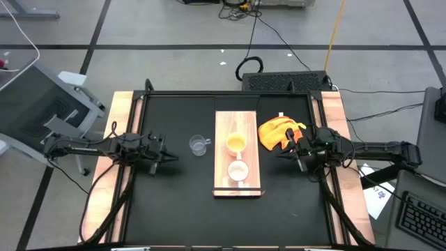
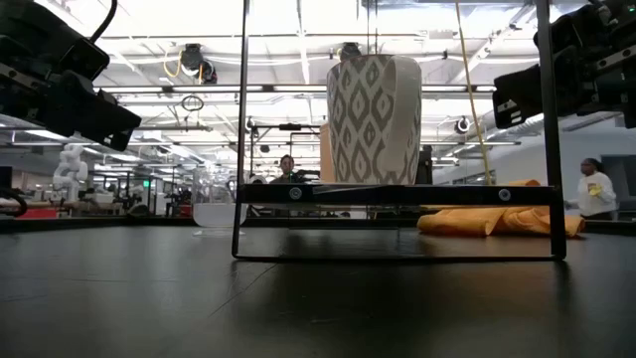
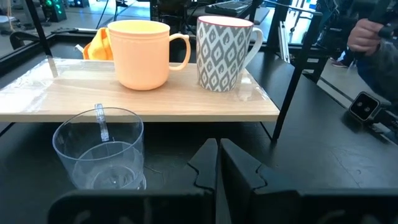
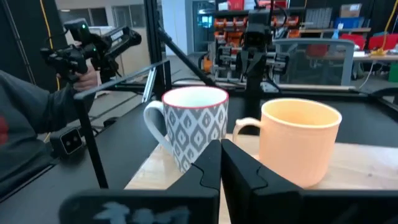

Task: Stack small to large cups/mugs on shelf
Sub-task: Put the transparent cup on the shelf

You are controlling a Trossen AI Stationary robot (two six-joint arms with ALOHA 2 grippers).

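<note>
A light wooden shelf (image 1: 224,139) stands in the table's middle. On it stand an orange-yellow mug (image 1: 235,143) toward the far end and a white patterned mug (image 1: 238,170) toward the near end; both show in the left wrist view (image 3: 144,53) (image 3: 224,53). A clear glass cup (image 1: 199,146) stands on the black table left of the shelf, also in the left wrist view (image 3: 99,149). My left gripper (image 1: 171,156) is shut and empty, left of the glass cup. My right gripper (image 1: 287,153) is shut and empty, right of the shelf.
An orange-yellow cloth (image 1: 279,131) lies on the table right of the shelf's far end, close to my right gripper. A black frame edges the table. A person's arm holding a device shows beyond the table in the right wrist view (image 4: 37,106).
</note>
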